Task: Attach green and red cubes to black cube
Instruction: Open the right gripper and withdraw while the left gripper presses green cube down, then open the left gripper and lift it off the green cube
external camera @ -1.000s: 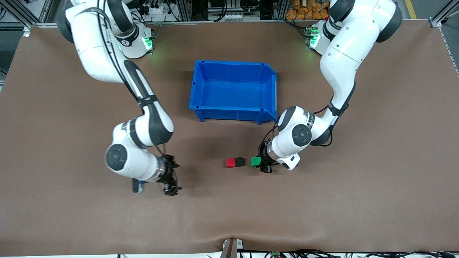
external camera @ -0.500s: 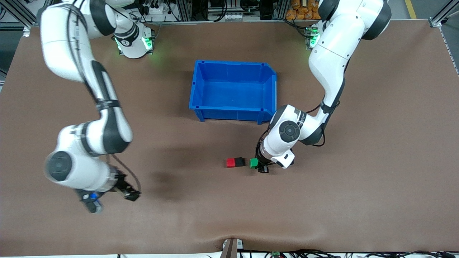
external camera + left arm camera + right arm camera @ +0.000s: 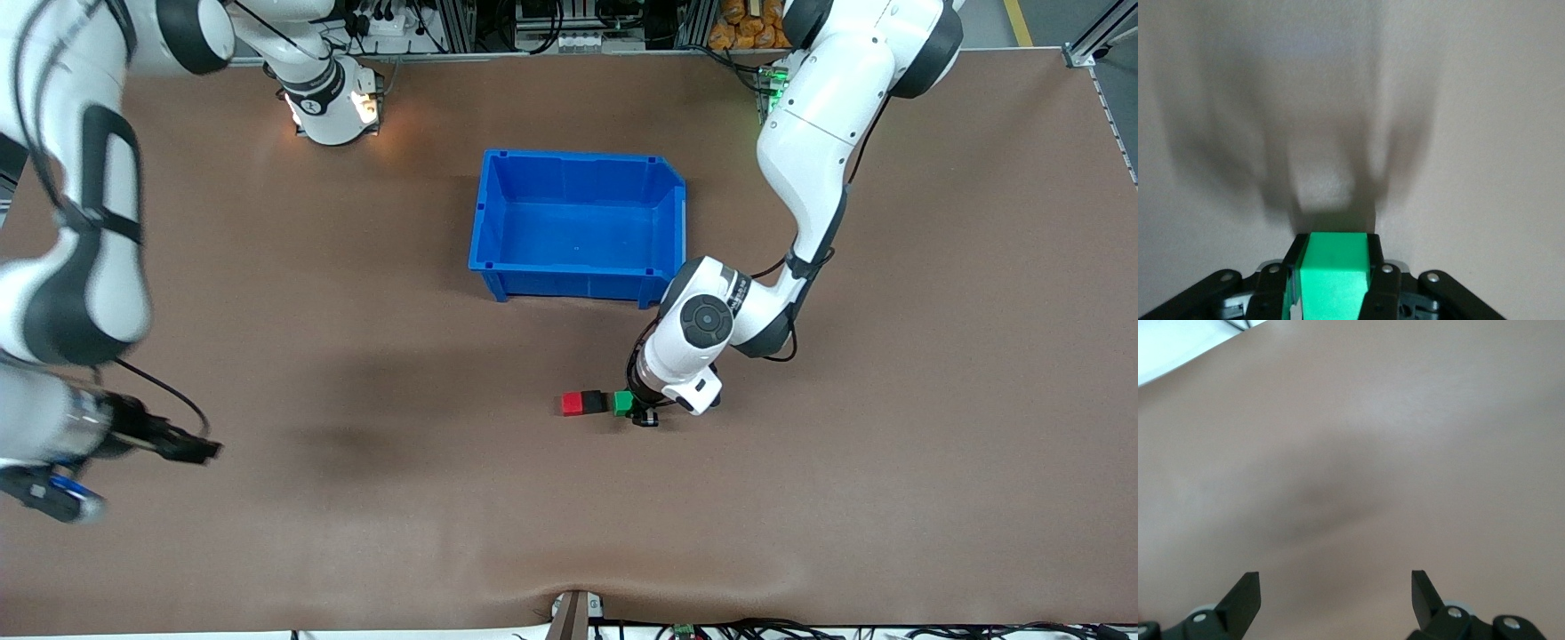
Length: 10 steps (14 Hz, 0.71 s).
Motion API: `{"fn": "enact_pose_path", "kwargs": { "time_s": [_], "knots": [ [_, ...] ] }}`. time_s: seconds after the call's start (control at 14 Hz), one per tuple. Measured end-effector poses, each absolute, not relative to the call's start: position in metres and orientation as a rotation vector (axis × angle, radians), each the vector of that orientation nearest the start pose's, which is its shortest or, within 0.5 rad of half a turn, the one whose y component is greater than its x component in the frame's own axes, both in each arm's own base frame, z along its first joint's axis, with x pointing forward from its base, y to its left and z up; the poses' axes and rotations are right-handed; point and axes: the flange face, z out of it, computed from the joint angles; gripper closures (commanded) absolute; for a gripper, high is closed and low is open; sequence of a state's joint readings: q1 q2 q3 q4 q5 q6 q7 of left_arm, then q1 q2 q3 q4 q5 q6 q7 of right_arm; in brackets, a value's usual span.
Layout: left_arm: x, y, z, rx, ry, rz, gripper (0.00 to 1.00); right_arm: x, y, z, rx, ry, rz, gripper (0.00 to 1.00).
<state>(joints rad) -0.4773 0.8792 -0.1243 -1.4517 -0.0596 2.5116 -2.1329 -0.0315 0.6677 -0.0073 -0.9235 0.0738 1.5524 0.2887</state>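
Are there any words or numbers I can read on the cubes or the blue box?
None can be read. The green cube, black cube, red cube and blue bin are all plain. A small dark mark on the right arm's base is too small to read.

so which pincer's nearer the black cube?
Left. The left pincer, shut on the green cube, is right beside the black cube; the right pincer is open, at its end of the table.

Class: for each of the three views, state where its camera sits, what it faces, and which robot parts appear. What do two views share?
Front: high across the table; both arms, blue bin.
Left wrist: on the left arm; left end effector shut on green cube.
Right wrist: on the right arm; open right end effector over table.
Shared: the green cube.
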Motion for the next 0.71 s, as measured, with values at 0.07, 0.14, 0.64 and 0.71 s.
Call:
{"fn": "enact_pose_path", "kwargs": {
  "time_s": [0.07, 0.14, 0.64, 0.71],
  "knots": [
    [0.618, -0.403, 0.180, 2.005, 2.137, -0.134, 1.00, 0.711, -0.023, 0.531, -3.045, 0.438, 0.087, 0.00],
    [0.618, -0.405, 0.180, 2.005, 2.137, -0.135, 1.00, 0.690, -0.024, 0.562, -3.051, 0.392, 0.112, 0.00],
    [0.616, -0.419, 0.179, 2.012, 2.118, -0.136, 1.00, 0.555, -0.009, 0.602, -3.072, 0.253, 0.071, 0.00],
    [0.616, -0.419, 0.179, 2.012, 2.118, -0.136, 0.85, 0.542, -0.009, 0.597, -3.074, 0.244, 0.076, 0.00]
  ]
}}
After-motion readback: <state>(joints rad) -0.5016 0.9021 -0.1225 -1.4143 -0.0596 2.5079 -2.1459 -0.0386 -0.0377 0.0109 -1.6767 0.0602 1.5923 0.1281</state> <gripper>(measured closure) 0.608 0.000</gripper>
